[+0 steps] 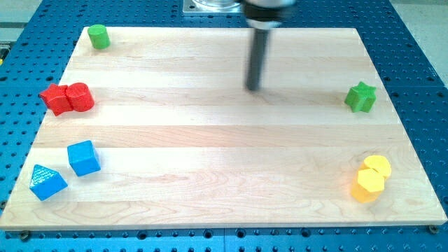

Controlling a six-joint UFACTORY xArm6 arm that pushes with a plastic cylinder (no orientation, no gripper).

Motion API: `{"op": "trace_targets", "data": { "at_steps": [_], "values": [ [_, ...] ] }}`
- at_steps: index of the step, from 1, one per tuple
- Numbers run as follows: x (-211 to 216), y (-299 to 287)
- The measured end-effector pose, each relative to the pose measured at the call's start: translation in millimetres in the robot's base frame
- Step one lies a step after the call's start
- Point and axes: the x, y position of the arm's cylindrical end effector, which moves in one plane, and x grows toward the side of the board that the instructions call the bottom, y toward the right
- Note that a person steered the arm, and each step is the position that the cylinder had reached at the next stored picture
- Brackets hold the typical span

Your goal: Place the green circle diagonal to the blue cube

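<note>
The small green plastic cylinder (99, 36) stands upright in the pale wooden board's (224, 154) top-left corner, well apart from the blue plastic cube (83, 157) low on the view's left. My tip (253, 88), a bare rod end grasping nothing, hovers mid-board. Blue perforated metal surrounds the board.

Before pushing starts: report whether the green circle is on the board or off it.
On the board. The green circle sits at the wooden board's top-left corner, inside its edge, far from my tip.

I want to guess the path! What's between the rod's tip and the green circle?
Nothing: bare wooden board between my tip and the small green circle block, in the camera view.
</note>
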Motion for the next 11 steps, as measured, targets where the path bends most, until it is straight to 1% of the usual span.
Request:
{"op": "trace_targets", "data": {
  "at_steps": [1,2,3,4,5,6,7,8,9,10,11],
  "values": [
    [-15.9,-120.6],
    [-8.2,-217.8],
    [-36.9,-303.6],
    [-62.4,-304.1],
    [-114.9,-300.7],
    [-127.2,-247.3],
    [-92.4,-127.1],
    [-40.6,-16.8],
    [-68.5,-36.4],
    [-87.6,-92.0],
    [-42.9,-118.8]
  ]
}}
